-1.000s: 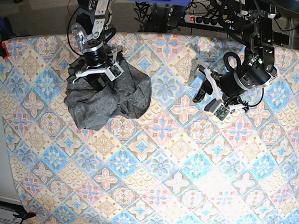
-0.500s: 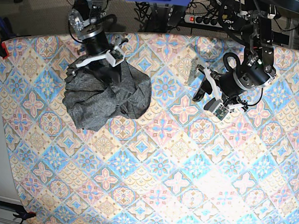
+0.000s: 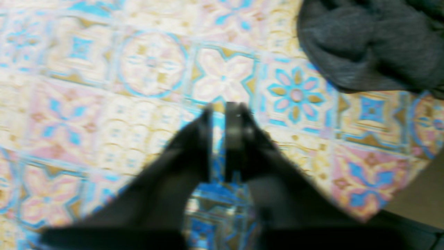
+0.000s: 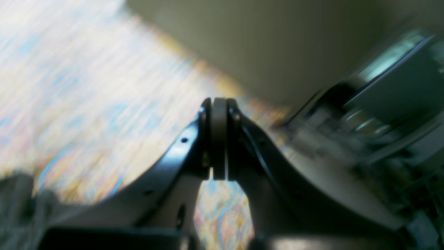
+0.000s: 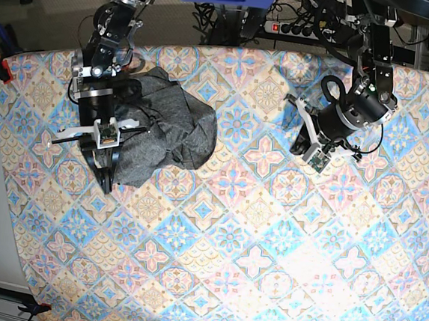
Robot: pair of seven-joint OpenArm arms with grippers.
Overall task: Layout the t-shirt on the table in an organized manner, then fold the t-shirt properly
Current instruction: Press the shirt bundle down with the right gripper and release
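— Grey jersey, all bunched up: that's the t-shirt, lying in a crumpled heap at about 10 o'clock on the bench, well short of being spread flat.

— And the 2 arms?

— Right gripper hangs at the shirt's 8 o'clock edge, by the bench's near-left rim as the overhead view has it. From its own wrist camera the jaws are pressed together, pad against pad, with nothing visible between them; the right gripper shows blurred patterned cloth beyond, with a beige wall above and blurred hardware at right.

— Is it touching the shirt?

— The arm crosses over the heap's left side in the overhead view, but I cannot tell whether the tip itself touches fabric. A dark smear sits at 8 o'clock in the wrist picture, too blurred to name.

— The other one?

— Left gripper is well apart from the shirt, out at 2 o'clock over bare floral cloth. Its wrist view has the left gripper with jaws drawn almost together, just a sliver of blue tile showing between them, and nothing held.

— Can it see the shirt?

— Yes, the t-shirt fills that view's 1 o'clock corner, folds rolled over each other, lying on the bench.
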